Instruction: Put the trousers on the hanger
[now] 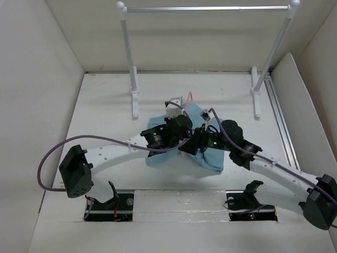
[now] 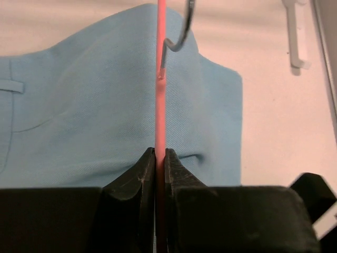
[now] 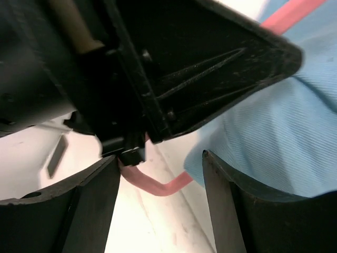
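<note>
The left end effector (image 2: 160, 158) is clamping the pink hanger (image 2: 160, 105) edge-on over the trousers (image 2: 79, 105) at the middle of the worktop (image 1: 105, 105), its hook pointing toward the left wrist camera, while the right end effector (image 3: 160, 161) is gaping wide at the hanger's near rounded corner.

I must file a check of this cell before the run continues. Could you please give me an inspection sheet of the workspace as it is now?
Surface: white table, flat.
Job's things: light-blue trousers lie bunched at the table's middle; pink hanger is held edge-on over them, its metal hook midway along it.
Clutter: nothing seen.
Grippers: left gripper shut on the hanger; right gripper open, close to a hanger corner.
Cables: purple cable along each arm, with a loose loop by the left base.
Surroundings: white walls; garment rail at the back; metal track on the right.
</note>
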